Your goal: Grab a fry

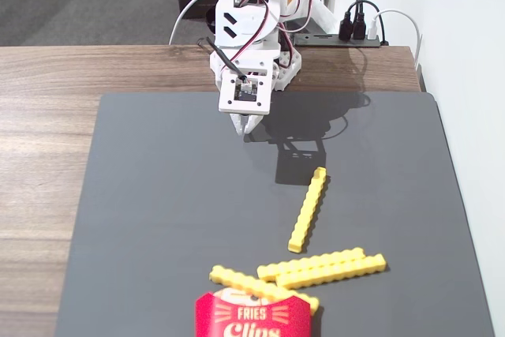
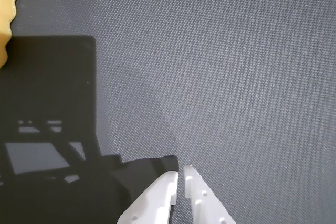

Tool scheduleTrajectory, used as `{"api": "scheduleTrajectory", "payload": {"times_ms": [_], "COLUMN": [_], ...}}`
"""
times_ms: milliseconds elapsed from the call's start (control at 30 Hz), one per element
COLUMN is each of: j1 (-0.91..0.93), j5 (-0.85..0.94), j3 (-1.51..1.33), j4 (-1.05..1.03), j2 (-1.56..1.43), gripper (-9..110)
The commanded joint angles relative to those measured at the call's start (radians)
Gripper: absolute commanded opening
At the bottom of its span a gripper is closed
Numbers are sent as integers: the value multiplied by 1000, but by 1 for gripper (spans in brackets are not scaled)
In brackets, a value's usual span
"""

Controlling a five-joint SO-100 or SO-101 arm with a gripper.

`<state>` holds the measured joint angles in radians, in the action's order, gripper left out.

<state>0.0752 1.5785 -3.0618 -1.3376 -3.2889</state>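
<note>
On the dark grey mat (image 1: 173,219) covering the wooden tabletop (image 1: 47,116), item one: the fry (image 1: 308,209), a single yellow plastic stick with a bumpy, segmented edge, lying flat and apart from everything else, running diagonally right of centre in the fixed view. Only its scalloped end (image 2: 7,9) enters the wrist view, at the upper left corner.

Handling, by judgement: light, stiff, moulded plastic, not fragile; smooth enough to slip, though the ridged sides should give some purchase. Best taken near mid-length, jaws across the narrow width, so it does not pivot.

Item two: the pincer (image 1: 245,125), white, pointing down over the mat near the arm's base, well apart from the fry. Jaws nearly closed, a thin slit between the tips (image 2: 180,174); holding nothing. Whether the tips touch the mat cannot be told.

Other stock: two longer yellow sticks (image 1: 323,267) paired side by side, a red "Fries" carton (image 1: 252,317) at the near edge, and a third stick lying across the carton's top.
</note>
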Motion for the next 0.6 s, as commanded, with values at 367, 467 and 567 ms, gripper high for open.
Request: {"api": "scheduleTrajectory", "payload": {"times_ms": [367,467,567], "j1": [-48,-54,-71], "j5": [3,3,3], "j3": [-2,-2,-2], "j4": [-11,-11,-11], "j2": [-6,-6,-6], "gripper": [1,1,1]}}
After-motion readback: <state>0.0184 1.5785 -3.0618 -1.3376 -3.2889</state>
